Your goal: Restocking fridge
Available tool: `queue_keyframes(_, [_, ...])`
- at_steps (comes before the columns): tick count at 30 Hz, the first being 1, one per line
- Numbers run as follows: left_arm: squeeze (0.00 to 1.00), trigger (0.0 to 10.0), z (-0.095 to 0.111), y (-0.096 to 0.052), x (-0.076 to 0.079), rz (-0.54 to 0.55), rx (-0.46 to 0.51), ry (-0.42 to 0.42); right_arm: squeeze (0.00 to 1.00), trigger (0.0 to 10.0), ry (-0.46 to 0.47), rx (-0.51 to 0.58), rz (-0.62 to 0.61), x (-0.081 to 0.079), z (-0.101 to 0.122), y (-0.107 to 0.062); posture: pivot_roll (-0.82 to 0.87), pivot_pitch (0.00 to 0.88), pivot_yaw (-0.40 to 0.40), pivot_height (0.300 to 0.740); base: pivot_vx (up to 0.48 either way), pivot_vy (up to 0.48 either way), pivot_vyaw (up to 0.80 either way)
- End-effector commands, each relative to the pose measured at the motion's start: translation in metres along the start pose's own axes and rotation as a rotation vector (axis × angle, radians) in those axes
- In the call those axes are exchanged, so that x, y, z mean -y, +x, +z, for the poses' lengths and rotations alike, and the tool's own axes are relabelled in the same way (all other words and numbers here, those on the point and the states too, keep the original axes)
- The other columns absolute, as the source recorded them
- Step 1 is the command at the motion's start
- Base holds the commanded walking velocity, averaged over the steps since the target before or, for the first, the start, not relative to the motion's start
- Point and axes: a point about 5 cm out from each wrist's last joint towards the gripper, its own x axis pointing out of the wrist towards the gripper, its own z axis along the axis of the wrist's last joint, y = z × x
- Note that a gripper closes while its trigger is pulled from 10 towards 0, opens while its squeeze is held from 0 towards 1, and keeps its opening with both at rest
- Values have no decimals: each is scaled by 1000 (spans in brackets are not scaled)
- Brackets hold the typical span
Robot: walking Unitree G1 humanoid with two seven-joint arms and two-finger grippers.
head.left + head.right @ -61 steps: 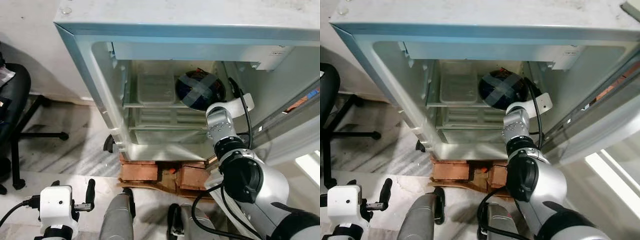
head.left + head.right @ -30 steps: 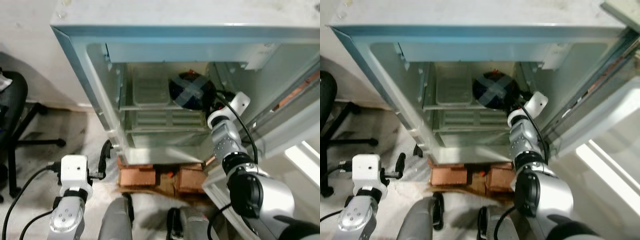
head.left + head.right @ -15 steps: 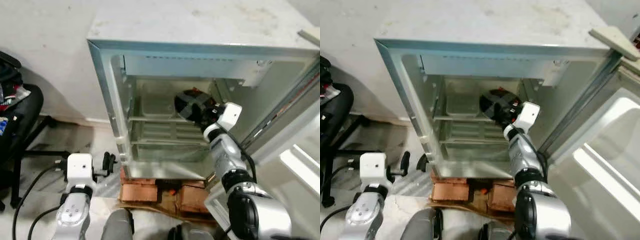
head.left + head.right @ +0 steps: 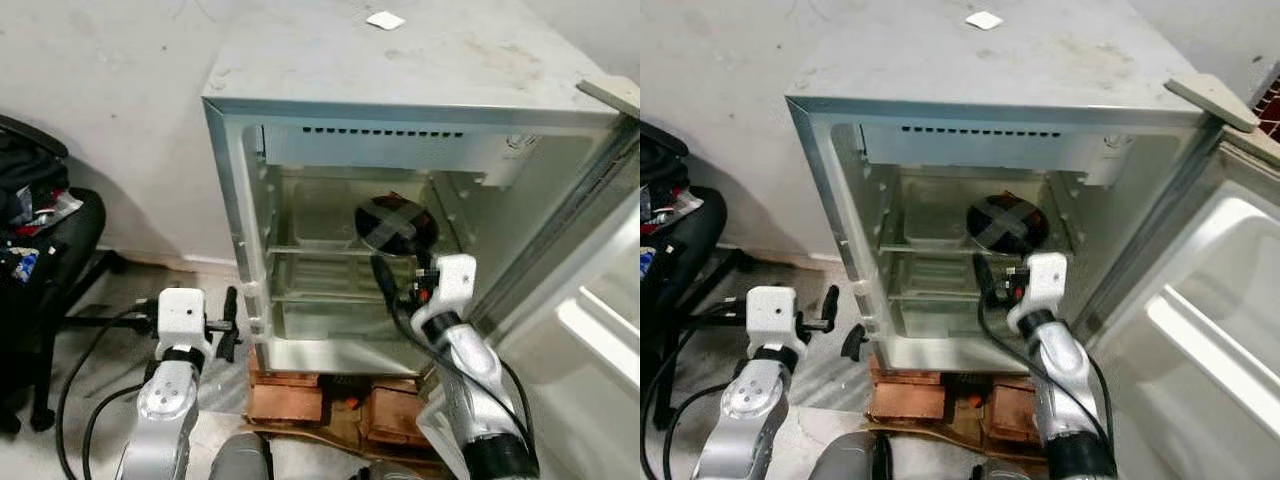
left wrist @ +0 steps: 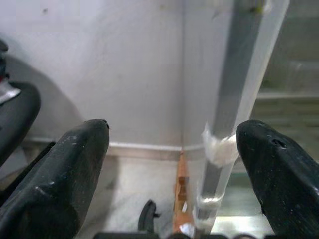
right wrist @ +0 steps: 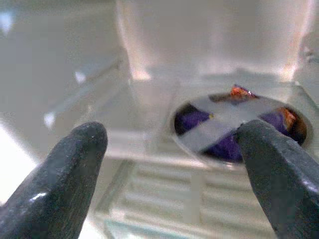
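A: Bowl (image 4: pixel 395 224), the dark one with grey tape crossed over the top. You'll find it on the upper shelf (image 4: pixel 318 250) of the fridge (image 4: pixel 420 120), over at the 3 o'clock side of that shelf. Something orange pokes out from under the tape at its far rim.

B: And your right gripper (image 6: pixel 169 164)?

A: Just out in front of the fridge opening, at about 6 o'clock from the bowl, not touching it. In the right wrist view you've got both black fingers (image 6: pixel 55 179) spread wide with nothing between them, and the bowl sits off toward one finger.

B: Anything else on that shelf?

A: A clear, pale container (image 4: pixel 313 218) beside the bowl, at its 9 o'clock. Below is a second shelf, looks bare from here. The fridge door (image 4: pixel 1200 330) hangs open at 3 o'clock.

B: Left side?

A: Your left gripper (image 5: pixel 172 174) is outside the fridge at roughly 8 o'clock from the bowl, well apart from it, fingers parted wide and holding nothing. The left wrist view looks past them at the fridge's edge and the wall. Bricks (image 4: pixel 290 395) prop up the fridge, and a black chair (image 4: pixel 45 250) sits at 9 o'clock.
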Motion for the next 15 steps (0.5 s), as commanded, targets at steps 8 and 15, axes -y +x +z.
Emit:
queue_keyframes(8, [0, 10000, 6, 13, -3, -27, 27, 37, 0, 10000, -177, -33, 15, 3, 12, -14, 1, 0, 47, 740, -352, 0, 0])
queue_keyframes(15, [0, 10000, 4, 9, -6, 4, 33, 38, 0, 10000, -144, -14, -118, 7, 18, -12, 15, 0, 45, 740, -364, 0, 0])
